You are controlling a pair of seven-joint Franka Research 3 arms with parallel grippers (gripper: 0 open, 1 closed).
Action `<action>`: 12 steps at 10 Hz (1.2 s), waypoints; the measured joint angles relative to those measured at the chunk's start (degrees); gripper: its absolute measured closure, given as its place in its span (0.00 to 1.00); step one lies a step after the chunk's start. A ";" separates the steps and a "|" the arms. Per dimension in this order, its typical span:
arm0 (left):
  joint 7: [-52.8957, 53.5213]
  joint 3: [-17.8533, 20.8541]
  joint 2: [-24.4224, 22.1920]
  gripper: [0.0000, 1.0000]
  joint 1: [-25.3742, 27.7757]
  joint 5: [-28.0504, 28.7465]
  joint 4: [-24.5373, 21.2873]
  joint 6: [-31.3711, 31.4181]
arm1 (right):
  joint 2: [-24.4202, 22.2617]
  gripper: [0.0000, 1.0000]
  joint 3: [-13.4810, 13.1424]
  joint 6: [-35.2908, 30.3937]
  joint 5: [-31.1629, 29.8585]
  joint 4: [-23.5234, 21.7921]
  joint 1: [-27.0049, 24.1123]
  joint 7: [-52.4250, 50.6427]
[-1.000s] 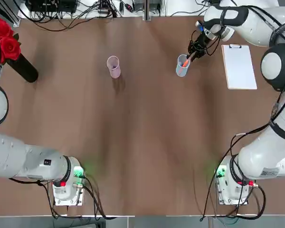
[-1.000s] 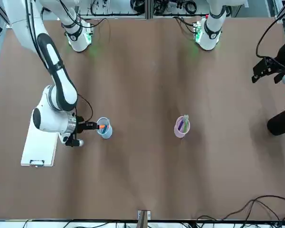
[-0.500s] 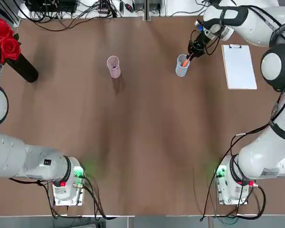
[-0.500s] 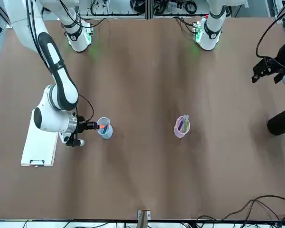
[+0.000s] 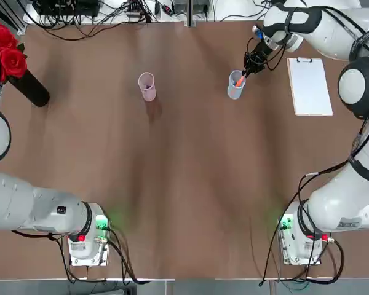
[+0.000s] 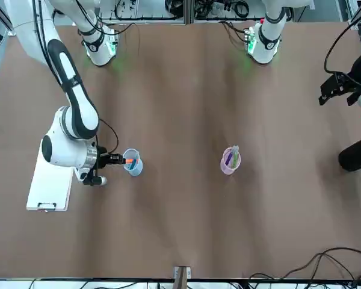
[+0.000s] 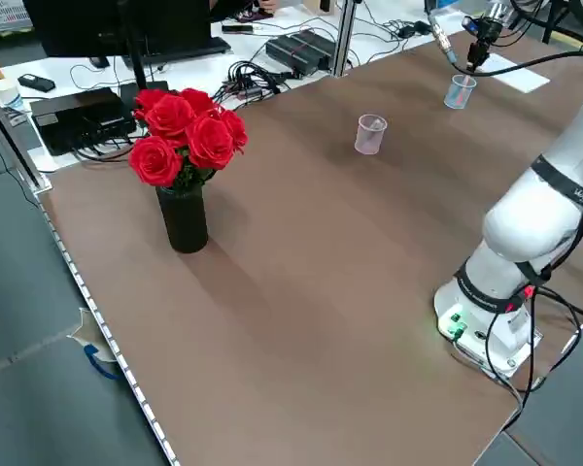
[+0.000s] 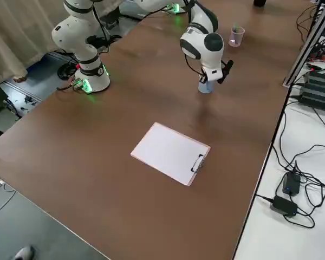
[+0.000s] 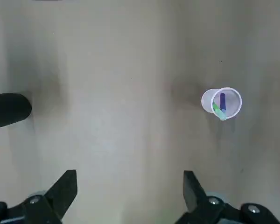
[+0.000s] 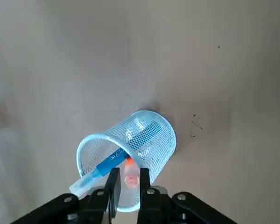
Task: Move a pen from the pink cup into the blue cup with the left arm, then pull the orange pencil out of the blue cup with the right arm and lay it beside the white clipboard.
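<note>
The right gripper (image 10: 127,179) has its two black fingers still open around the top end of the single orange pencil (image 10: 129,173), which stands in the pale blue wire-mesh cup (image 10: 130,149) — one blue pen (image 10: 113,161) leans in that cup beside it. In the top view this blue mesh cup (image 5: 235,85) stands on the brown wood-grain table (image 5: 184,160), near but apart from the one flat white rectangular clipboard (image 5: 309,86) with its small clip at the far end.

Well apart stands the translucent pink cup (image 6: 230,161), holding two pens, one purple and one green. The left gripper (image 9: 129,186) hangs high over the table with its jaws spread wide and nothing between them.

At the table's edge stands one black cylindrical vase (image 7: 186,217) with a bunch of red roses (image 7: 185,131).
</note>
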 joint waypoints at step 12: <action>-0.02 -0.21 0.05 0.00 -0.04 0.00 0.02 -0.01 | -3.41 0.85 0.12 -3.73 0.04 1.33 0.30 1.45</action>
